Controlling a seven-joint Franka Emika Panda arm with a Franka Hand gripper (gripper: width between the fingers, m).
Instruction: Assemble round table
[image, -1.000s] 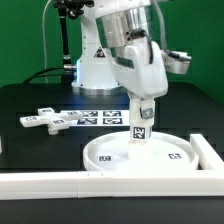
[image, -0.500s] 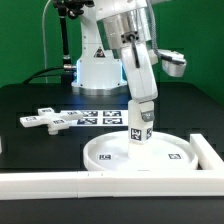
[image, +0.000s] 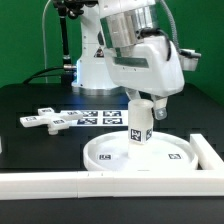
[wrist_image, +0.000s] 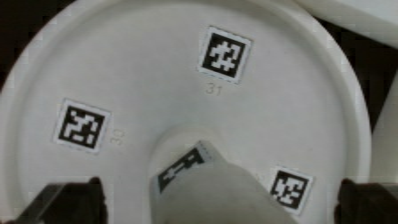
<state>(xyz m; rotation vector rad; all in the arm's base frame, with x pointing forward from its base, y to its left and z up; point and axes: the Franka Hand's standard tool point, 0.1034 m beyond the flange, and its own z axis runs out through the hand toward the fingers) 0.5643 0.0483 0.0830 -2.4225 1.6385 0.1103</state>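
standing upright at the centre of the round disc (image: 168, 158), the short post (image: 139, 126) is recorded with tags on its side. the disc is laid flat on the black table (image: 40, 148), toward the exterior view's right, set into the corner formed by the white border bars (image: 40, 183) along the front and the right edge. three tags are seen on the disc's floor around the post in the wrist view. the cross-shaped piece (image: 45, 121) is found flat on the table toward the exterior view's left, well apart from the disc. the marker board (image: 100, 116) is placed just beside it, in front of the robot base (image: 95, 68). the fingers (wrist_image: 64, 204) are held apart over the post's top, one on each side. a gap is seen between each and the post in the wrist view, so nothing is gripped. surface: matte black, evenly lit. room: a green wall (image: 15, 40) is seen behind the arm.
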